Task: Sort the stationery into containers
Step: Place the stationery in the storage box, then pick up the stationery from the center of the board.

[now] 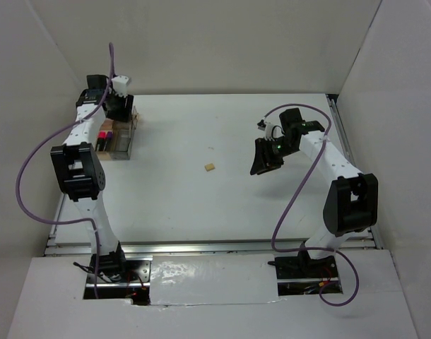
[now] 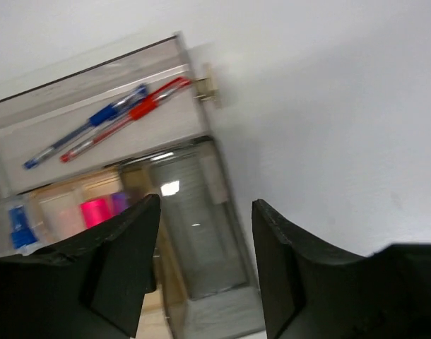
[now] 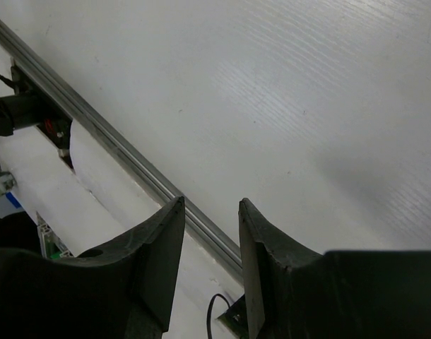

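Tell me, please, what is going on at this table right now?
The left gripper hangs open and empty over the clear box at the far left of the table, where a blue pen and a red pen already lie in the long compartment. One tan eraser lies loose mid-table. The right gripper, empty too, hovers above the table on the right.

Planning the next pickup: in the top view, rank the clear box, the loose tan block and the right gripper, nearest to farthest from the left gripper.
1. clear box, far left, just beneath the left gripper.
2. tan block, mid-table.
3. right gripper, right side.
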You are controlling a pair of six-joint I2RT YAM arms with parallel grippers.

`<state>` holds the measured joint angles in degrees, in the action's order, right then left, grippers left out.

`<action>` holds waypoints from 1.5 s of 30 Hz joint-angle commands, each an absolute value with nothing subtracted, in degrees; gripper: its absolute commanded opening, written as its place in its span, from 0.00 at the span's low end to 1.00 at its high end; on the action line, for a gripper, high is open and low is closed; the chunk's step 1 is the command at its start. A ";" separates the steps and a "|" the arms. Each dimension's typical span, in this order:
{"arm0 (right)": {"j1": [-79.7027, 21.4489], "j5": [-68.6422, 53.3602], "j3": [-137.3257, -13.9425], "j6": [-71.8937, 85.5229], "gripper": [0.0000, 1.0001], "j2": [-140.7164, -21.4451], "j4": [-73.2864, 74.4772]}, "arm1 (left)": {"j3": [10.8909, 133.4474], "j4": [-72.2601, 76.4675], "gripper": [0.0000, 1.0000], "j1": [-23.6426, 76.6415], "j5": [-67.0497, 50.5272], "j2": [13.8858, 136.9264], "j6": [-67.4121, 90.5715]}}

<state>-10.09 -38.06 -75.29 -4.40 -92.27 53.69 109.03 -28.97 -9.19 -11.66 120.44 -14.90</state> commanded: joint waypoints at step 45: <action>-6.86 -38.50 -75.85 -4.31 0.43 -91.41 53.17 | 96.77 -30.32 0.73 26.54 -26.98 125.07 -21.54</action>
